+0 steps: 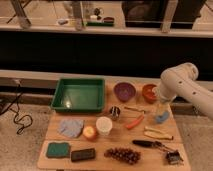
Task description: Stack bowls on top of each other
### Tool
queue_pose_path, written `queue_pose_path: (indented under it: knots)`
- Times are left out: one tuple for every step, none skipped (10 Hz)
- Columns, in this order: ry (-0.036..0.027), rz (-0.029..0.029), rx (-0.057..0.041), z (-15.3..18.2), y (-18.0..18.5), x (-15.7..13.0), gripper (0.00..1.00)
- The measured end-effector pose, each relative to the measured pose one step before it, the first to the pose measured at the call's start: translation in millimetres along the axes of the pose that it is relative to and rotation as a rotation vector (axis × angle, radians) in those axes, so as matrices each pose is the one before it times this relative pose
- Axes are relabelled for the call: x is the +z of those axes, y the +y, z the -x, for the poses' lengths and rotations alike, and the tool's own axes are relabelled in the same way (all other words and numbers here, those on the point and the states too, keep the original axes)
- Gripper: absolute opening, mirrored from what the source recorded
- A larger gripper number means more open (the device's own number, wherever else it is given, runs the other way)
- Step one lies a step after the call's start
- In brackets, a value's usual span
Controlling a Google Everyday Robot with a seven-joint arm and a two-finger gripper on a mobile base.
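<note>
Two bowls sit side by side at the back of the wooden table (47, 157): a purple bowl (124, 91) just right of the green tray, and an orange-red bowl (149, 93) to its right. Neither is inside the other. My white arm (182, 82) reaches in from the right, its bend just beside the orange-red bowl. The gripper (161, 106) hangs down in front of that bowl, above a small light-blue cup (162, 118). It stands open with nothing in it.
A green tray (80, 106) fills the back left. In front are a white cup (104, 125), a small metal cup (115, 112), an orange-red carrot-like piece (134, 122), a banana (158, 134), grapes (122, 155), a blue cloth (71, 126) and a green sponge (58, 149).
</note>
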Motion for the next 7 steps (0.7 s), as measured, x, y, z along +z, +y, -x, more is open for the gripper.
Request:
queue_pose_path:
  knots:
    - [-0.01234,-0.00634,0.00484,-0.89,-8.70,5.40,0.80]
    - [-0.01067,-0.00455,0.00342,-1.72,-5.77,3.85,0.80]
    - [-0.01758,-0.00329,0.00383,-0.65,-5.35,3.32,0.80]
    - [-0.02458,-0.00544,-0.00361,1.06,-5.32,3.95,0.80]
    - [-0.01763,-0.01191,-0.00692,1.52,-4.13,4.14,0.80]
    - [-0.00692,-0.01300,-0.00311,-0.32,-2.91,2.28,0.80]
    - [-0.00430,-0.01779,-0.00600,-0.43,-1.40,3.11,0.80]
